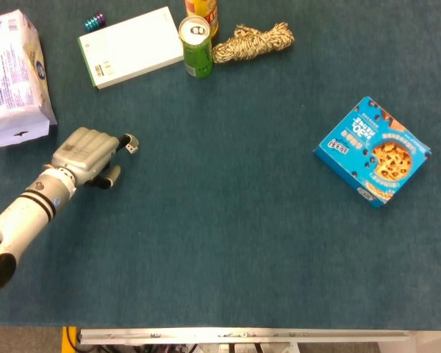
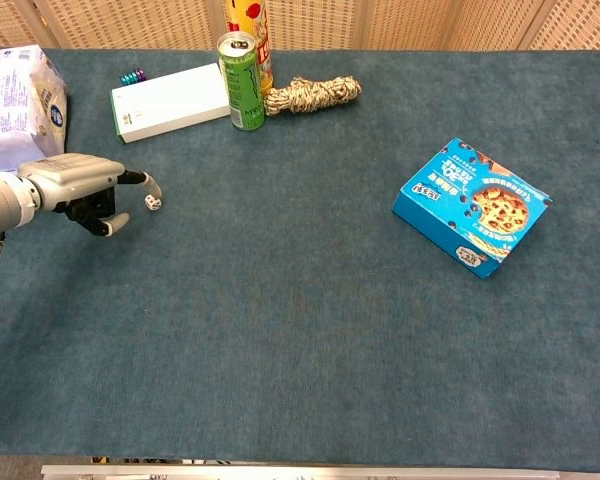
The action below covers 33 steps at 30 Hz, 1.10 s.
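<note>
My left hand [image 1: 84,153] [image 2: 75,185] hovers low over the blue cloth at the left, fingers curled. A small white die [image 1: 131,147] [image 2: 152,203] sits at its fingertips, beside one finger, not pinched. The white bag [image 1: 15,73] [image 2: 15,100] lies just behind the hand. My right hand appears in neither view.
A white flat box [image 1: 131,46] [image 2: 170,102], a green can [image 1: 196,48] [image 2: 241,82], a yellow-red can [image 1: 203,9], a rope bundle [image 1: 253,42] [image 2: 312,93] and a small purple-green object [image 1: 95,20] line the far edge. A blue cookie box [image 1: 375,151] [image 2: 475,207] lies at the right.
</note>
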Tool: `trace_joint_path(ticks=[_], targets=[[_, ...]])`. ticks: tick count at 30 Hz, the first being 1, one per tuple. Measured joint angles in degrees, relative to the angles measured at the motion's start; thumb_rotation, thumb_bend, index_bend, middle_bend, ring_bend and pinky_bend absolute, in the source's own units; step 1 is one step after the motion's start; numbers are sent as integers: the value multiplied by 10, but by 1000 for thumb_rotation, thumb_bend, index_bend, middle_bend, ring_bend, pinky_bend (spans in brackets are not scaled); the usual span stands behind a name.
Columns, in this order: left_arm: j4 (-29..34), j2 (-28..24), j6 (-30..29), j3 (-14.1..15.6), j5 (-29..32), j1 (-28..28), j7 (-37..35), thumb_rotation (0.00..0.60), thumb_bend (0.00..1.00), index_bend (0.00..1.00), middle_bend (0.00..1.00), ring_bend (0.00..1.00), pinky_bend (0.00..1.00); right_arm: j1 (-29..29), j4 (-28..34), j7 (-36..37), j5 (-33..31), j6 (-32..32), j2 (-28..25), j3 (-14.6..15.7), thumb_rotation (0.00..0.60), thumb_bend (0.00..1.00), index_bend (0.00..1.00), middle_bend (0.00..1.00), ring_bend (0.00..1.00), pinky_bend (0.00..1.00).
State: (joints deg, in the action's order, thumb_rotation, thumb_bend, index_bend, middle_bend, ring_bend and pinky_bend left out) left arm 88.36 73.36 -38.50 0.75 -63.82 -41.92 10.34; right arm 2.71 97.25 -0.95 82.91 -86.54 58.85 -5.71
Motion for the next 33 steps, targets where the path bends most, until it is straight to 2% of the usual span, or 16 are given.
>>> trace_joint_path(ticks=[8, 20, 33], targets=[[21, -14, -19, 1, -5, 5, 2, 600, 530, 190, 1000, 1000, 1000, 1, 0, 0, 1, 1, 1, 0, 600, 395, 223, 298, 156, 204], [-16, 1, -11, 0, 34, 0, 18, 600, 530, 190, 1000, 1000, 1000, -4, -1, 4, -1, -3, -1, 1, 600, 395, 223, 298, 156, 204], [-19, 11, 3, 8, 49, -6, 27, 600, 530, 190, 1000, 1000, 1000, -3, -3, 2, -2, 1, 1, 1, 600, 395, 223, 298, 156, 204]])
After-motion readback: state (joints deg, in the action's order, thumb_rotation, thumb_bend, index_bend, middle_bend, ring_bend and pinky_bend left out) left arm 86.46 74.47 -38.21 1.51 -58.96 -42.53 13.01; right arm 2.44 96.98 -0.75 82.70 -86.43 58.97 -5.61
